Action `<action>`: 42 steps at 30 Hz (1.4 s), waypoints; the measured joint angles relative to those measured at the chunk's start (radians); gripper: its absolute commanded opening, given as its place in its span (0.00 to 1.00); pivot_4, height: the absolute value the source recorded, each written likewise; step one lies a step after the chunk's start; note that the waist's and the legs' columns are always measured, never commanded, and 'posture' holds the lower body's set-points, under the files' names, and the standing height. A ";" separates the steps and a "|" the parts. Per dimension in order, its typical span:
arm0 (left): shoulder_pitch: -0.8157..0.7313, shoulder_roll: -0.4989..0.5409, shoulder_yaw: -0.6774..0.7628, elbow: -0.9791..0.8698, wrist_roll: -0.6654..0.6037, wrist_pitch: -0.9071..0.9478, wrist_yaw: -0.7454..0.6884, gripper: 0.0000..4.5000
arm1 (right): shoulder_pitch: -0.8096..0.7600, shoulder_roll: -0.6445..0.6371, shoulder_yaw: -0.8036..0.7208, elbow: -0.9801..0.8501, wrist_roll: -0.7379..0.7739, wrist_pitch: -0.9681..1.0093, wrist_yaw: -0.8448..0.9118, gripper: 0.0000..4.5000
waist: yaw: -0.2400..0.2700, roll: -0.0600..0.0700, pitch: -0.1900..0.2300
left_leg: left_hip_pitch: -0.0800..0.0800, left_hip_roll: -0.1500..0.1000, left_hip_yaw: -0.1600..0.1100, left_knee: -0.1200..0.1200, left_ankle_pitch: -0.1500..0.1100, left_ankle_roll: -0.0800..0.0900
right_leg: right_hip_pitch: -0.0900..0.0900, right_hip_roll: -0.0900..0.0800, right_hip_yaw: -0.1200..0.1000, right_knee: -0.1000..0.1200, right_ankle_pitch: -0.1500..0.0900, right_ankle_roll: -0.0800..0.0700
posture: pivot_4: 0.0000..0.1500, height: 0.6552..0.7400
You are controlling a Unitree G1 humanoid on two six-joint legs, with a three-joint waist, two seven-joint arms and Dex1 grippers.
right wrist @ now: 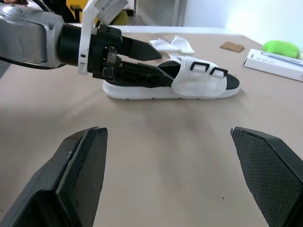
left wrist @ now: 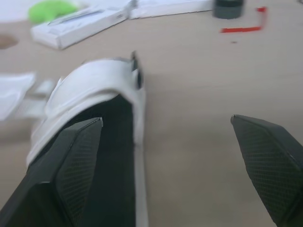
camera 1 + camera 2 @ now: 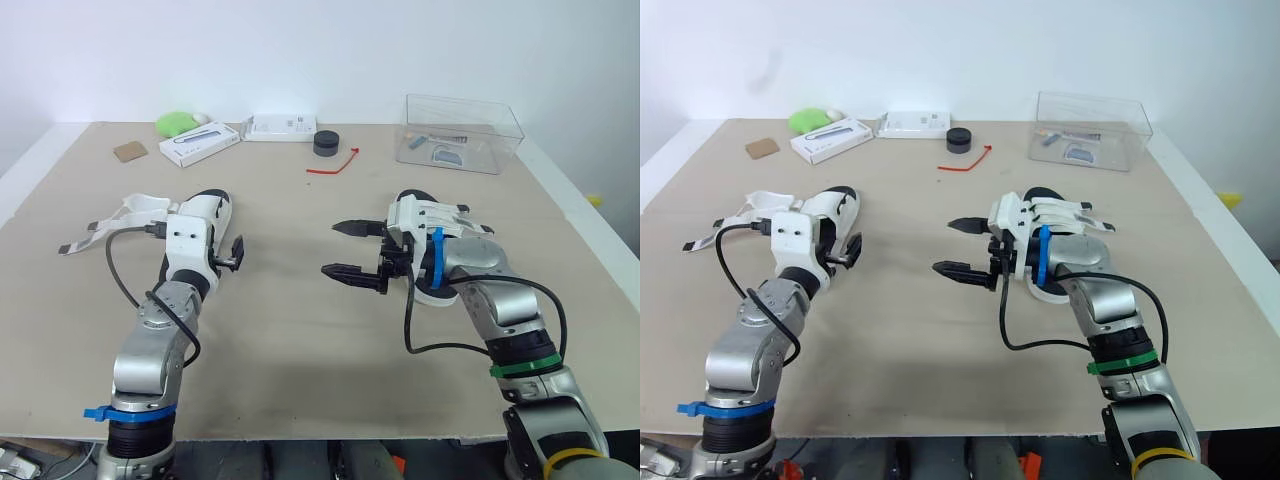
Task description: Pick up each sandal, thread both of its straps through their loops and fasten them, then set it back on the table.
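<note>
We judge task early: left sandal (image 3: 210, 205) 2 straps (image 3: 128, 212) loose, unthreaded; left gripper (image 2: 165, 119) over it, right gripper (image 3: 332, 249) well right, pincers apart.

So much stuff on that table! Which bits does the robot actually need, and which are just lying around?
For the job: left sandal, right sandal.
Just lying about: green lump, white box, second white box, black disc, red strip, clear box, brown square.

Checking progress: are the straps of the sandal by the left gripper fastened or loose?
Loose. The straps of the sandal lie spread on the table beside it; its two black loops look empty.
</note>
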 measured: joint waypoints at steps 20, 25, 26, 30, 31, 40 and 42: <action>-0.256 0.052 0.007 0.517 0.033 -0.193 -0.031 0.81 | -0.044 0.027 0.014 0.039 -0.057 -0.025 -0.020 1.00 | -0.002 0.000 0.000 | -0.001 0.000 0.000 0.000 0.001 -0.002 | -0.001 0.000 -0.003 0.000 0.001 -0.001 | 1.00 1.00; -0.258 0.068 -0.013 0.548 0.042 -0.231 -0.064 0.30 | -0.044 0.027 0.014 0.039 -0.060 -0.030 -0.027 1.00 | -0.002 0.000 0.000 | -0.001 0.000 0.000 0.000 0.001 -0.002 | -0.001 0.000 -0.003 0.000 0.001 -0.001 | 1.00 1.00; -0.260 0.075 -0.014 0.558 0.045 -0.236 -0.067 0.21 | -0.044 0.028 0.014 0.039 -0.060 -0.031 -0.030 1.00 | -0.002 0.000 0.000 | -0.001 0.000 0.000 0.000 0.001 -0.002 | -0.001 0.000 -0.003 0.000 0.001 -0.001 | 1.00 1.00; -0.260 0.102 -0.017 0.574 0.052 -0.252 -0.089 0.01 | -0.044 0.031 0.014 0.039 -0.060 -0.032 -0.039 1.00 | -0.001 0.000 0.000 | -0.001 0.000 0.000 0.000 0.001 -0.002 | -0.001 0.000 -0.003 0.000 0.001 -0.001 | 1.00 1.00; -0.260 0.104 -0.022 0.576 0.056 -0.255 -0.094 0.01 | -0.044 0.034 0.014 0.040 -0.060 -0.033 -0.039 1.00 | -0.001 0.000 0.000 | -0.001 0.000 0.000 0.000 0.001 -0.002 | -0.001 0.000 -0.003 0.000 0.001 -0.001 | 1.00 1.00; -0.181 0.277 -0.186 0.463 0.064 -0.457 -0.458 0.01 | -0.061 0.042 0.005 0.091 -0.059 -0.039 -0.035 1.00 | -0.002 0.000 0.000 | -0.006 0.000 0.000 -0.001 0.001 -0.004 | -0.005 -0.001 -0.003 0.000 0.001 -0.001 | 1.00 1.00; -0.139 0.339 -0.251 0.371 0.038 -0.554 -0.623 0.01 | -0.073 0.040 0.002 0.097 -0.058 -0.038 -0.024 1.00 | -0.002 0.000 0.000 | -0.008 0.000 0.000 -0.001 0.001 -0.005 | -0.006 -0.003 -0.003 0.000 0.001 -0.001 | 1.00 1.00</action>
